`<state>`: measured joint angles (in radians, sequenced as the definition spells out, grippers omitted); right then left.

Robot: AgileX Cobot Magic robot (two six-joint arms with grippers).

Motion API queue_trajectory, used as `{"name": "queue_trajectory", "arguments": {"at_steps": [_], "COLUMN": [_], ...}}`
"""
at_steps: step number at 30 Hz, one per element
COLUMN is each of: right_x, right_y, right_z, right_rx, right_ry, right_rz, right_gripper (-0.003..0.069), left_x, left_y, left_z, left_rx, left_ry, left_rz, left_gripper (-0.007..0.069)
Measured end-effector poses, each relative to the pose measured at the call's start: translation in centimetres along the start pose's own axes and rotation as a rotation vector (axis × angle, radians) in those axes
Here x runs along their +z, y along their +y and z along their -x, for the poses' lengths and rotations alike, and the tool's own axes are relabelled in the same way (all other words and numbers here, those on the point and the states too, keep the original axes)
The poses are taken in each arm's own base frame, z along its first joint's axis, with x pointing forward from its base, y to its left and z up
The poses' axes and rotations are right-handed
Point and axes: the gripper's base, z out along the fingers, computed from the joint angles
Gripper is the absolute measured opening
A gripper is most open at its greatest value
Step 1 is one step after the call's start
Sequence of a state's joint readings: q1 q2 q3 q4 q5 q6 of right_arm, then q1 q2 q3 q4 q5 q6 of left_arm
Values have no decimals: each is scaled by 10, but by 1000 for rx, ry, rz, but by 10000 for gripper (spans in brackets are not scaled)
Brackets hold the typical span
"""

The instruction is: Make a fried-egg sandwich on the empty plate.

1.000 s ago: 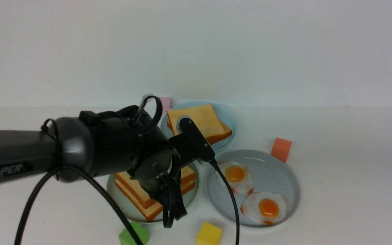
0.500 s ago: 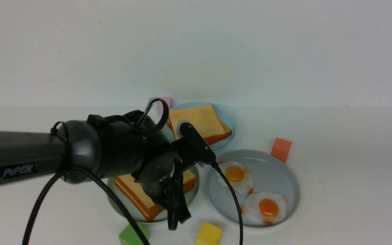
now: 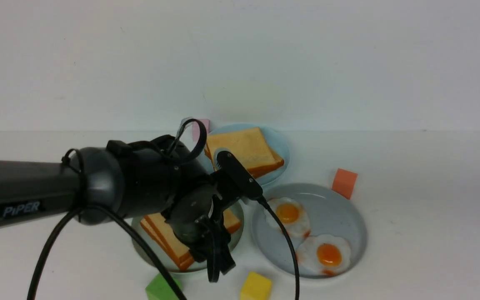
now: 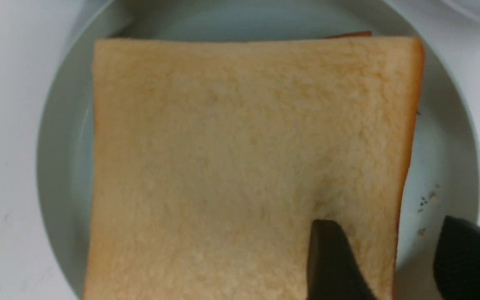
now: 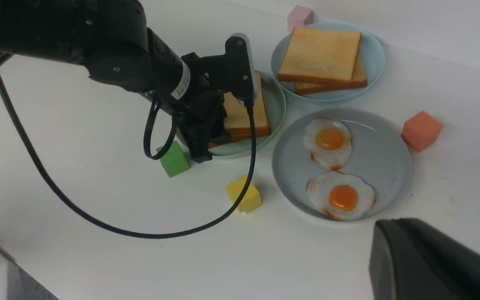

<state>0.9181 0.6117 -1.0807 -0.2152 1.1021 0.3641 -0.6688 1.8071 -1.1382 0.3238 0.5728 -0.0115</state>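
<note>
My left gripper (image 4: 383, 258) hangs low over the near edge of the mint-green plate (image 3: 236, 233), its two dark fingers (image 4: 331, 262) spread apart with nothing between them; in the left wrist view one finger lies over the corner of the top toast slice (image 4: 244, 166) and the other over the bare plate rim beside it, though I cannot tell whether either touches. That toast sits on a second slice on the plate, directly under the hand; I see no egg between them from here. Just right of this plate is the grey-blue plate (image 3: 344, 212) carrying two fried eggs (image 3: 323, 252), and behind it the pale-blue plate (image 3: 279, 146) with a plain toast stack (image 3: 242, 150). A green block (image 3: 158, 287) and a yellow block (image 3: 256, 285) lie near the hand, an orange block (image 3: 344, 182) farther right. Of my right gripper (image 5: 431, 262) only a dark edge shows, but it is nearly closed, held high over the table.
</note>
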Motion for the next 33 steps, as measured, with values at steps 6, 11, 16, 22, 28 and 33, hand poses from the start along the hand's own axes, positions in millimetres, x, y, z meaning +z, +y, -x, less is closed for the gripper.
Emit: {"name": "queue_trajectory", "arguments": {"at_steps": [6,11,16,22,28,33], "right_x": [0,0,0,0,0,0], "right_y": [0,0,0,0,1,1], "right_z": [0,0,0,-1,-2,-2], "right_rx": [0,0,0,0,8,9], "right_ry": [0,0,0,8,20,20], "right_rz": [0,0,0,-3,10,11], "right_gripper": [27,31,31,31,33,40], "left_x": [-51,-165,-249,-261,-221,-204], "left_y": [8,16,9,-15,-32,-37], "left_z": [7,-4,-64,-157,-202,-209], "left_rx": [-141,-331,-362,-411,-440,-447], "left_ry": [-132,-412,-692,-996,-1128,-1128], "left_rz": [-9,-88,-125,-120,-96,-92], "left_gripper": [379,293,36,-13,-13,-13]}}
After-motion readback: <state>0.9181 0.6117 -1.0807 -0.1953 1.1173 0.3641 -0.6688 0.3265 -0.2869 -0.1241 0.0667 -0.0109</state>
